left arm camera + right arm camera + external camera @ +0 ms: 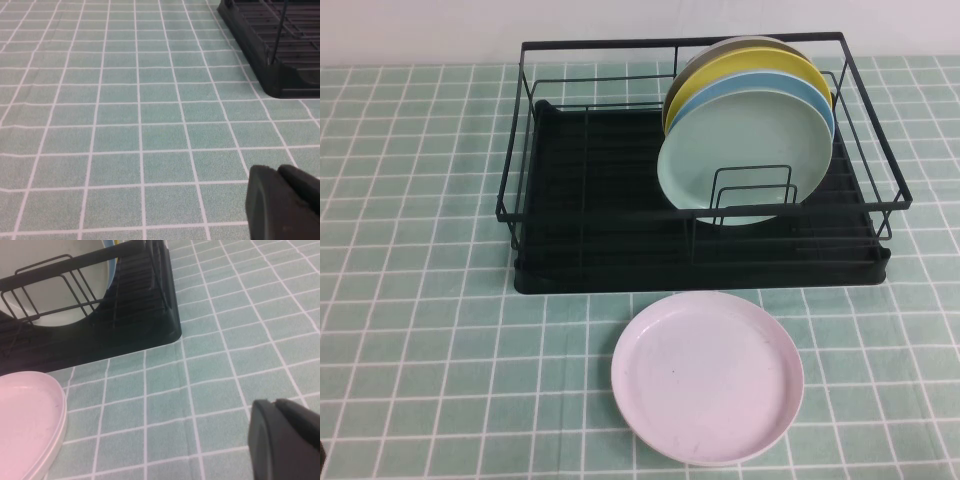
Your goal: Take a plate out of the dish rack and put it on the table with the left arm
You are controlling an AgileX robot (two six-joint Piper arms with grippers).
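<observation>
The pale mint-green plate (740, 150) stands upright at the front of a row of plates in the black dish rack (570, 250), leaning behind small wire dividers. It also shows through the wires in the right wrist view (60, 305). My left gripper (277, 170) is shut and empty, low over the bare tiled table (125, 125), to the left of the rack's corner (290, 75). My right gripper (275, 402) is shut and empty, low over the table off the rack's right front corner (125, 335). Only a dark sliver of my left arm shows in the high view, at the bottom left corner.
A light blue plate (820, 105), a yellow plate (740, 70) and a grey one stand behind the mint plate. A pale pink plate (708, 378) lies flat on the table in front of the rack, also in the right wrist view (25, 420).
</observation>
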